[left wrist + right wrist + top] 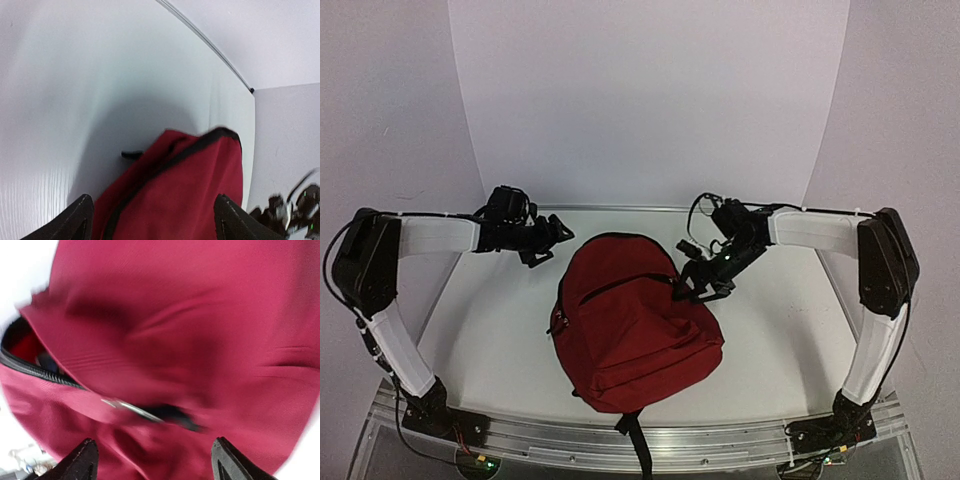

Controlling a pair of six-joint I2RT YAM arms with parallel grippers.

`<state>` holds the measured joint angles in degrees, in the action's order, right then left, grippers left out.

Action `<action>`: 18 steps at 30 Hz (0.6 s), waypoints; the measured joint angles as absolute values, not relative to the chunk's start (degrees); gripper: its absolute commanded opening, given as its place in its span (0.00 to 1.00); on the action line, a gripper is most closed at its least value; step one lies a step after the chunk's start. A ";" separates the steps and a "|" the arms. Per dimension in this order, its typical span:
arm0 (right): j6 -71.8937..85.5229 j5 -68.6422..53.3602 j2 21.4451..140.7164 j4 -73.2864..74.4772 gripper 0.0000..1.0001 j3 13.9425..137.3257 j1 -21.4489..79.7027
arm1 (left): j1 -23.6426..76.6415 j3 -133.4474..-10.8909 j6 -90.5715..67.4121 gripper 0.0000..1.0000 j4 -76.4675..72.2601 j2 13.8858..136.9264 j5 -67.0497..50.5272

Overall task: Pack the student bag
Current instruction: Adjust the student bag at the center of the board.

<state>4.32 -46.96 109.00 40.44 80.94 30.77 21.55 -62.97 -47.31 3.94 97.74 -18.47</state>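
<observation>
White curved backdrop (650,100) rises behind a pale, smooth table (760,340), and the student bag (635,335) lies flat near the middle of it, between the two arms. Its long axis runs from the far side toward the arm bases, and a black strap (635,440) trails off its near end. The right tool (703,288) is the nearer one. It hangs over the bag's far right shoulder, so close that I cannot tell whether it touches the cloth. The left tool (548,247) stands off the far left corner, near the bag but apart from it. Both are released: in each wrist view the dark fingertips spread wide with nothing clamped between them, the left tool (152,220) looking past the bag's black-piped rim, the right tool (152,457) straight down on red fabric. The bag is soft, dark red woven cloth, slumped and creased, rounded at the far end. A black zip (35,371) gapes at one side of the right wrist view, with a small metal pull (125,407) lying on the fabric just ahead of the right tool. The lining inside looks dark, but what sits in there is too blurred to name. My judgement is that the next move turns on that pull and the right arm's short reach to it.
</observation>
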 measured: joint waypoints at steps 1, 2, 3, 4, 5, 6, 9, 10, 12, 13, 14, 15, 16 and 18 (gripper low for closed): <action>4.34 -46.82 108.79 40.25 0.82 81.11 29.03 | 22.18 -60.89 -47.34 0.91 4.77 94.62 -18.38; 4.34 -46.67 108.65 40.11 0.83 81.41 27.26 | 23.09 -58.58 -47.39 0.91 5.71 91.02 -18.34; 4.40 -46.45 108.62 39.98 0.83 81.74 25.72 | 23.84 -57.19 -47.41 0.91 6.62 88.73 -18.29; 4.39 -46.30 108.62 39.85 0.84 82.11 24.42 | 24.96 -55.54 -47.57 0.91 6.93 86.26 -18.13; 4.39 -46.20 108.62 39.79 0.84 82.44 23.58 | 26.14 -53.84 -47.85 0.90 7.43 83.95 -17.95; 4.45 -46.20 108.62 39.77 0.85 82.79 23.12 | 27.28 -52.20 -48.30 0.90 8.10 82.02 -17.82; 4.64 -46.87 108.62 39.65 0.85 83.54 23.67 | 29.53 -47.73 -50.32 0.90 8.76 79.50 -17.73; 4.72 -47.27 108.64 39.61 0.85 83.69 23.95 | 29.88 -46.12 -51.27 0.89 8.80 79.20 -17.58; 4.79 -47.95 108.64 39.57 0.86 83.77 24.32 | 30.21 -42.70 -53.06 0.83 8.97 79.03 -17.30; 4.82 -48.29 108.64 39.57 0.86 83.77 24.53 | 30.35 -41.07 -53.89 0.80 9.02 79.05 -17.19; 4.86 -48.55 108.64 39.61 0.86 83.77 24.60 | 30.36 -39.80 -54.72 0.76 8.90 79.16 -17.18; 4.94 -48.87 108.64 39.63 0.86 83.77 24.67 | 30.37 -38.84 -55.41 0.72 8.63 79.30 -17.21; 4.99 -49.19 108.64 39.60 0.86 83.75 24.67 | 30.39 -38.14 -55.99 0.66 7.97 79.72 -17.43; 5.15 -50.18 108.64 39.37 0.86 83.21 24.67 | 30.39 -37.69 -56.85 0.52 5.42 81.53 -18.13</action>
<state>5.15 -50.18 108.64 39.37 83.21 24.67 30.39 -37.69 -56.85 5.42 81.53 -18.13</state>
